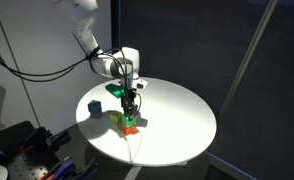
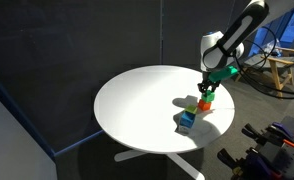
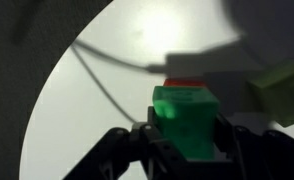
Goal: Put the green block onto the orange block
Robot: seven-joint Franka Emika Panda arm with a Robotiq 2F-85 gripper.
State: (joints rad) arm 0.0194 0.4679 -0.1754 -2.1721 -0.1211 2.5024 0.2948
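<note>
My gripper [image 3: 185, 138] is shut on the green block [image 3: 185, 118], a bright green cube that fills the space between the fingers in the wrist view. The orange block [image 3: 182, 82] shows as a thin strip just past the green block's far edge, directly under it. In both exterior views the gripper [image 1: 132, 108] [image 2: 205, 92] points straight down over the orange block [image 1: 130, 128] [image 2: 205, 104] on the round white table [image 1: 177, 115]. I cannot tell whether the green block rests on the orange block or hangs just above it.
A yellow-green block [image 1: 117, 118] [image 2: 191, 106] sits close beside the orange block, also in the wrist view [image 3: 282, 90]. A blue cube [image 1: 93, 108] [image 2: 187, 121] stands a little apart. A thin cable [image 3: 107, 85] lies across the table. Dark curtains stand on some sides of the table.
</note>
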